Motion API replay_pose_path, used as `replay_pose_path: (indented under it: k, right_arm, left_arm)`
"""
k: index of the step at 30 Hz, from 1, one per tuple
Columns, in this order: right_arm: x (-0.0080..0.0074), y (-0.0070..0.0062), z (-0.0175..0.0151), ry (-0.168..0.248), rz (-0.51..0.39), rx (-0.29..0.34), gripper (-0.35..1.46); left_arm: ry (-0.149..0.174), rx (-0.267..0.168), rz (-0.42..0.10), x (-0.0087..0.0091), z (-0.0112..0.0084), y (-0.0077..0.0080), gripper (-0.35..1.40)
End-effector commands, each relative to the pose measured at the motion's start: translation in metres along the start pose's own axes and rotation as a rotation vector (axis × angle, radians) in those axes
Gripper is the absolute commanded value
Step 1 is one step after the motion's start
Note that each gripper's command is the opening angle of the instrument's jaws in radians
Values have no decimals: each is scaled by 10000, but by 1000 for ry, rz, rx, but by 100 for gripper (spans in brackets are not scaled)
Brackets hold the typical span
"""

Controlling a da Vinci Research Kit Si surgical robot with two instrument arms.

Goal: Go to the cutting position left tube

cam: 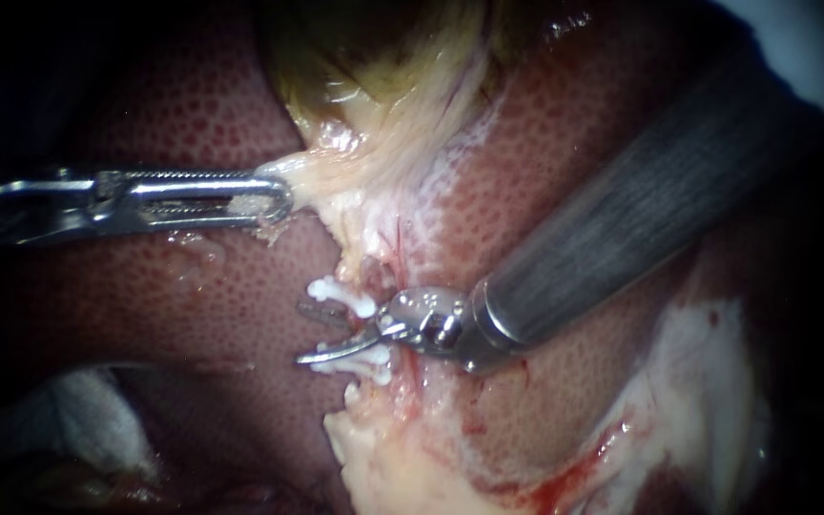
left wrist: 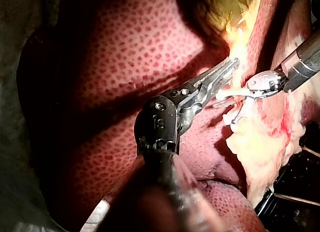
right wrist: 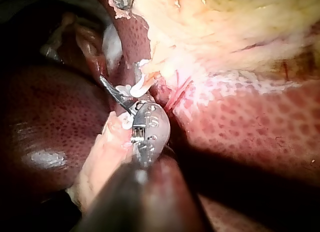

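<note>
Right instrument [cam: 303, 334] comes in from two o'clock, its blades parted, pointing toward nine o'clock and gripping nothing. They sit just below centre between two white clips: the upper clip [cam: 340, 294] lies just beyond the upper blade and the lower clip [cam: 360, 364] touches the lower blade. Left tube [cam: 371, 278] runs twelve to six through both clips, past the blades' root; contact cannot be told. Left instrument [cam: 283, 195], from nine o'clock, has its jaws clamped on the gallbladder [cam: 374, 143] edge, over the liver [cam: 193, 296].
</note>
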Motion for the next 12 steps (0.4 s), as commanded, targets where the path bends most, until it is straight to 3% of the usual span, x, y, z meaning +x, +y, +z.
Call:
replay_pose_path:
  k: [1,3,12]
  right_arm:
    - [0,0,0,0,0,0,143]
    - [0,-1,0,1,0,-5,133]
    - [0,-2,1,1,0,-5,133]
  left_arm:
    - [0,0,0,0,0,0,-35]
    - [0,0,0,0,0,0,-35]
    - [-3,1,0,0,1,-2,-35]
